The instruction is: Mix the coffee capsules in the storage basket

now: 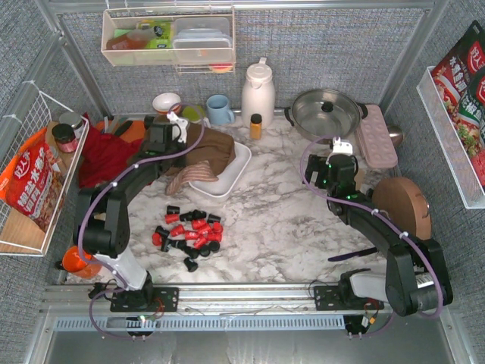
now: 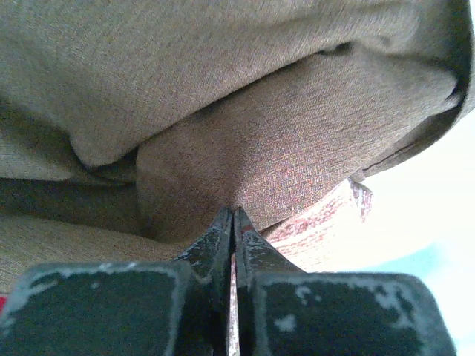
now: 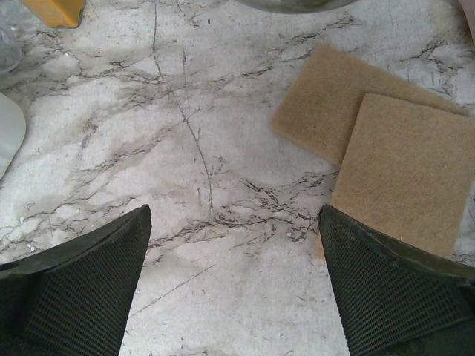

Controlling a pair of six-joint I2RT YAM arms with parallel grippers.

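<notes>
Wide view first: the marble table [image 1: 288, 220] is busy, and the job looks barely begun; the brown cloth [image 1: 211, 150] is heaped over the storage basket [image 1: 241, 168], leaving only its white right and near rim showing; nothing visible inside it. The coffee capsules [image 1: 191, 231], red and black, lie in a loose heap on the bare marble, in front of the basket and apart from it; none can be seen in it, so my read is they must be loaded and stirred, and the cloth has to come off first.

The left gripper [image 2: 233, 219] is on that cloth now; its jaws are pressed together on a fold of the fabric, a pinkish sliver lying beyond them. The right gripper [image 3: 236, 222] hangs over bare marble on the far right, jaws wide apart, holding nothing; two tan pads [image 3: 404, 170] lie just ahead of it.

Around the edges, biggest down: a lidded pot [image 1: 326, 112] at the back; a red cloth [image 1: 106, 155] to the left; a white jug [image 1: 258, 91]; a pink moulded tray [image 1: 377, 136] beside the pot; a blue mug [image 1: 220, 108]; a small amber jar [image 1: 256, 125]. The cloth is the real obstacle; the rest stands clear of the capsules.
</notes>
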